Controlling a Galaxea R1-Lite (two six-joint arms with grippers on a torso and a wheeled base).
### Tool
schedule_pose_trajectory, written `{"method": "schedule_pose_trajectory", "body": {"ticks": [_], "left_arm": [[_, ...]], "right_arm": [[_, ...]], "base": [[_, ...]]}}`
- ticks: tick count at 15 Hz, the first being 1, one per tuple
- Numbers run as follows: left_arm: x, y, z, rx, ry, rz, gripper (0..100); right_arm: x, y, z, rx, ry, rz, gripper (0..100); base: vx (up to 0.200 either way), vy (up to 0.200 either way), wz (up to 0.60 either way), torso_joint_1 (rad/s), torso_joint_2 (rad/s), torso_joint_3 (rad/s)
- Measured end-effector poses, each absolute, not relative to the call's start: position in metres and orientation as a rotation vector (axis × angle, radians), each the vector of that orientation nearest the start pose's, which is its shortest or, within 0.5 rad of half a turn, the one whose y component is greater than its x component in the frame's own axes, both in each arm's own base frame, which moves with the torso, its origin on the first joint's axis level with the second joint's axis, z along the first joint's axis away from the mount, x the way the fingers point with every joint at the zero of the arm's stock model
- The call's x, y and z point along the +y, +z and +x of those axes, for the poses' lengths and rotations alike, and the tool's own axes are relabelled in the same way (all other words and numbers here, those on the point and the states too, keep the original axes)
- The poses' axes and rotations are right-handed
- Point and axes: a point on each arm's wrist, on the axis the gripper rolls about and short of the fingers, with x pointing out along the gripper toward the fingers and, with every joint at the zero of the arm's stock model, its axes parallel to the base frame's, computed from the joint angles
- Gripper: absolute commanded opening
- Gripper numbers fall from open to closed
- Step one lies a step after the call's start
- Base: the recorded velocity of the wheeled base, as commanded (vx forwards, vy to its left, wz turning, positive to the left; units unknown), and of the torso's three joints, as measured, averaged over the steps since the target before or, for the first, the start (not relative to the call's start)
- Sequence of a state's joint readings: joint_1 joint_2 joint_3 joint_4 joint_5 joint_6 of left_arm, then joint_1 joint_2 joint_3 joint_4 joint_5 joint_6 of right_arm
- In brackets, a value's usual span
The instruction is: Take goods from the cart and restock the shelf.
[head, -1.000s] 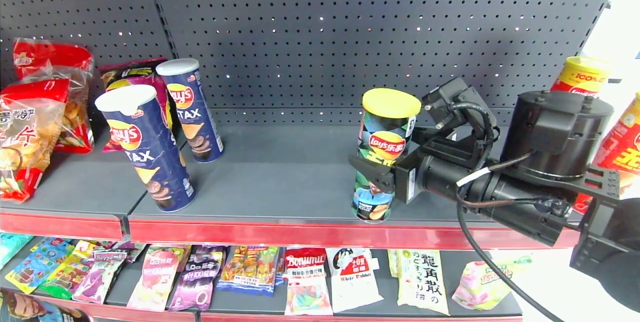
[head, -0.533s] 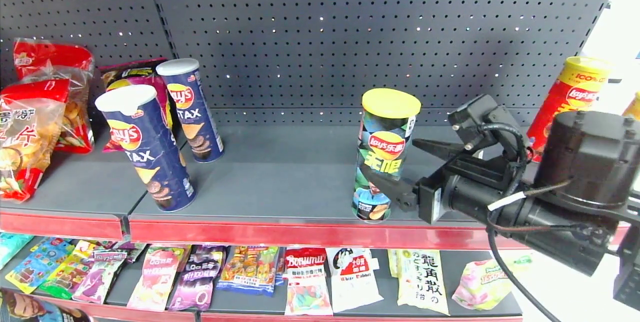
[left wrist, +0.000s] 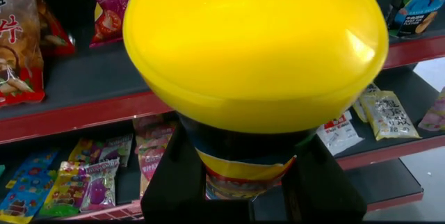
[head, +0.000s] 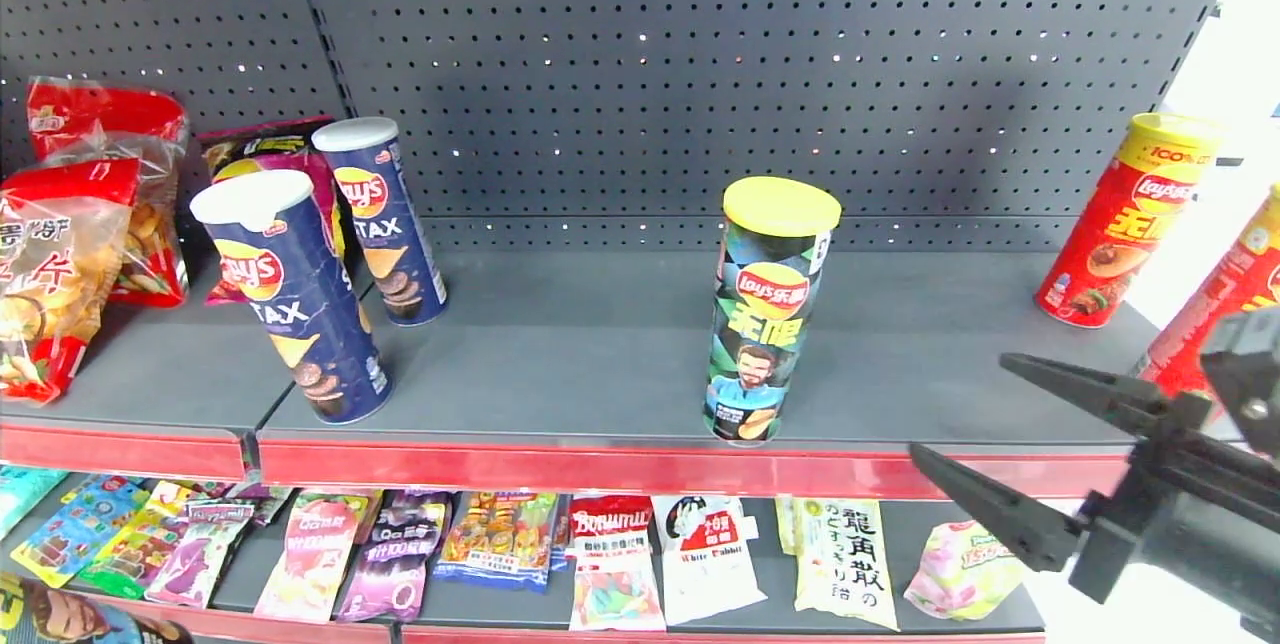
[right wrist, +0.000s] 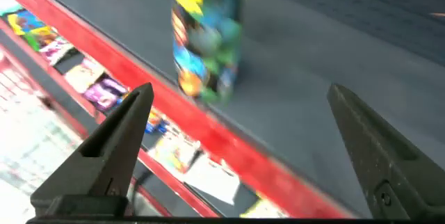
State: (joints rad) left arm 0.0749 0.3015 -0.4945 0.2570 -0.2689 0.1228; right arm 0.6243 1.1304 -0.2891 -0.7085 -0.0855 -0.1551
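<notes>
Dark wall full of little holes
Tiny lights are twinkling through the holes, and bright white light is pouring in past its right edge.

A grey pegboard panel forms the backdrop. Towards the left stand two dark blue tubes with white lids, the front tube apart from the rear tube, with a purple bag just behind them. Further left lean red snack bags (clear-fronted, contents showing). Below lies a row of flat sweet packets, some overlapping.
</notes>
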Motion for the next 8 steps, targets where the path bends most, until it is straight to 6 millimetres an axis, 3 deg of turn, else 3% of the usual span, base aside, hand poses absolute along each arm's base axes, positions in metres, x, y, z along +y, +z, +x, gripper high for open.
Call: {"method": "schedule_pose_trajectory", "body": {"ticks": [4,6,8], "left_arm": [[-0.009,0.190,-0.027,0.053,-0.252,0.108,0],[-0.010,0.190,-0.026,0.052,-0.273,0.106,0],[-0.010,0.191,-0.026,0.053,-0.291,0.104,0]], "right_arm": [[0.024,0.161,0.064,0.259,0.338,-0.240,100],[0.005,0.152,0.023,0.415,0.248,-0.258,100],[-0.005,0.157,-0.011,0.388,0.084,-0.234,100]], "base": [[0.000,0.000,0.00,0.000,0.00,0.000],[0.000,0.000,0.00,0.000,0.00,0.000],[0.000,0.000,0.00,0.000,0.00,0.000]]}}
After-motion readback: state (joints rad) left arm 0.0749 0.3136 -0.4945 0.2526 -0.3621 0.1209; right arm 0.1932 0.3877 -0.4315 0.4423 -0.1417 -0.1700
